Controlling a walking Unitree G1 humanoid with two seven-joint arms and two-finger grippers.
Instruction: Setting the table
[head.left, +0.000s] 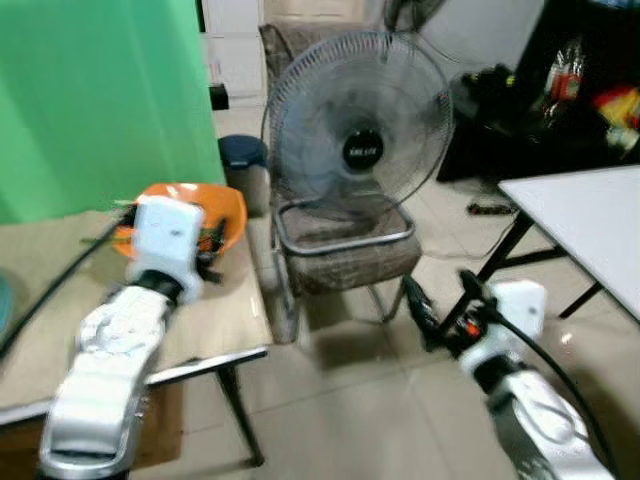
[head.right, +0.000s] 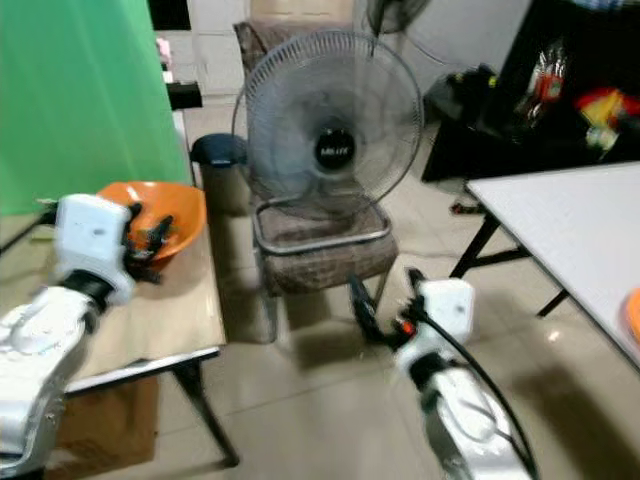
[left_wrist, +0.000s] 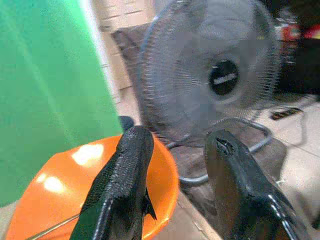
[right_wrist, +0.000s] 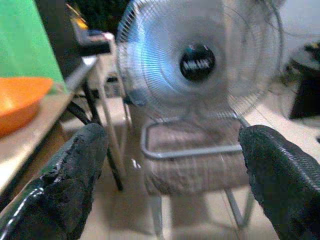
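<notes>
One orange bowl (head.left: 215, 212) sits at the far right corner of the left surface (head.left: 225, 310), and the left hand (left_wrist: 175, 165) is right on it, fingers parted with one over the rim. Right hand (head.left: 440, 300) hangs high over the floor, spread wide and empty, facing the fan (head.left: 360, 125). Both hands are about equally near; white surface (head.left: 590, 215) waits far right.

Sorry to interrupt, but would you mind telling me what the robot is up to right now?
It is setting a table. The left gripper is at the orange bowl near the corner of the beige table, fingers open, one over the bowl's inside and one past its rim. The right gripper hangs open and empty over the floor, facing the fan on the chair.
</notes>
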